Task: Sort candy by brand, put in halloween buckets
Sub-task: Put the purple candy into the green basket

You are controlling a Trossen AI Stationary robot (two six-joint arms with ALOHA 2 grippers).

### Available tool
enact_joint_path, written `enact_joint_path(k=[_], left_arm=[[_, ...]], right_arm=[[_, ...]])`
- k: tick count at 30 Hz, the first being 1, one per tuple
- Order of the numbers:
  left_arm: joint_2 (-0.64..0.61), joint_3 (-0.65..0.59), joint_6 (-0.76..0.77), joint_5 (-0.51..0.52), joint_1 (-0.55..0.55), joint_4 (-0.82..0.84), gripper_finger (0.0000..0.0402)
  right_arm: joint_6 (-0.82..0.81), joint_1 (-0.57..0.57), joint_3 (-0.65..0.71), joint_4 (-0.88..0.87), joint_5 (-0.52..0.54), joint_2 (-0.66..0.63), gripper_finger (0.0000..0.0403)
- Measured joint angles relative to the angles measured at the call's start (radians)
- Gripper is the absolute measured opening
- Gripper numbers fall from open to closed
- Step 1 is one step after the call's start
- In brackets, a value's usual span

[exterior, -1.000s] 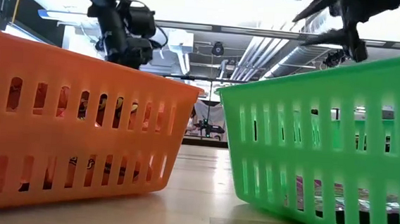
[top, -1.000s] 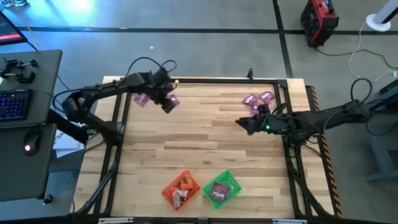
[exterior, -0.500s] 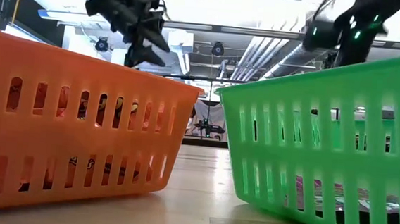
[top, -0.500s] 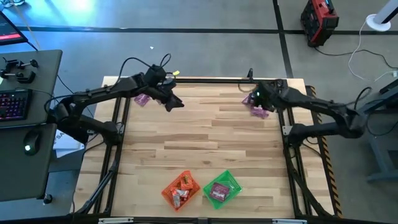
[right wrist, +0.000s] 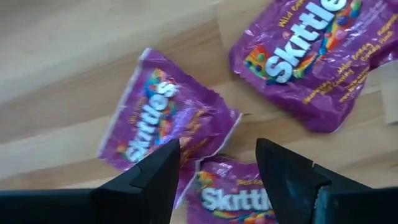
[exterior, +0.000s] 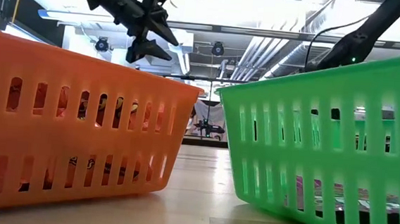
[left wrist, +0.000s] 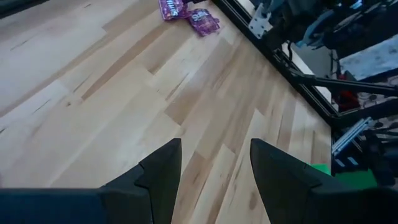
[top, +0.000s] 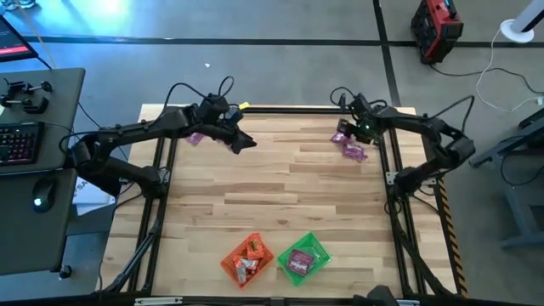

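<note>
Right wrist view shows my right gripper spread empty over purple candy; left gripper released, at eleven o'clock.

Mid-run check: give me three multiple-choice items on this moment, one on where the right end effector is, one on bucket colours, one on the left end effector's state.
1. The right end effector hangs over:
A. purple packets
B. the green bucket
C. bare wood mid-table

2. The two buckets are:
A. both orange
B. orange and green
C. green and purple

3. The left end effector is:
A. shut on a packet
B. open and empty
C. inside a bucket

Key: 1 A, its wrist view shows purple packets just below its fingers. 2 B, both show in the high view. 3 B, only bare wood shows between its fingers.
</note>
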State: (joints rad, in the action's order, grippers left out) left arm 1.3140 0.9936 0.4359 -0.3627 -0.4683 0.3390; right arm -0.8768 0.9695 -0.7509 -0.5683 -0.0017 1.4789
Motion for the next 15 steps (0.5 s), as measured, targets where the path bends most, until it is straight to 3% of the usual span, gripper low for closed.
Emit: enact_joint_path(k=[7, 15], left_arm=[[0.0, 0.0, 0.009, 0.115, 0.039, -0.001, 0.0182], [0.0, 0.0, 0.026, 0.132, 0.04, -0.001, 0.0182]], right_arm=[[-0.009, 0.001, 0.0, 0.052, 0.011, 0.021, 0.0204], [-0.084, -0.008, 0.0, 0.108, -0.015, 0.021, 0.0201]])
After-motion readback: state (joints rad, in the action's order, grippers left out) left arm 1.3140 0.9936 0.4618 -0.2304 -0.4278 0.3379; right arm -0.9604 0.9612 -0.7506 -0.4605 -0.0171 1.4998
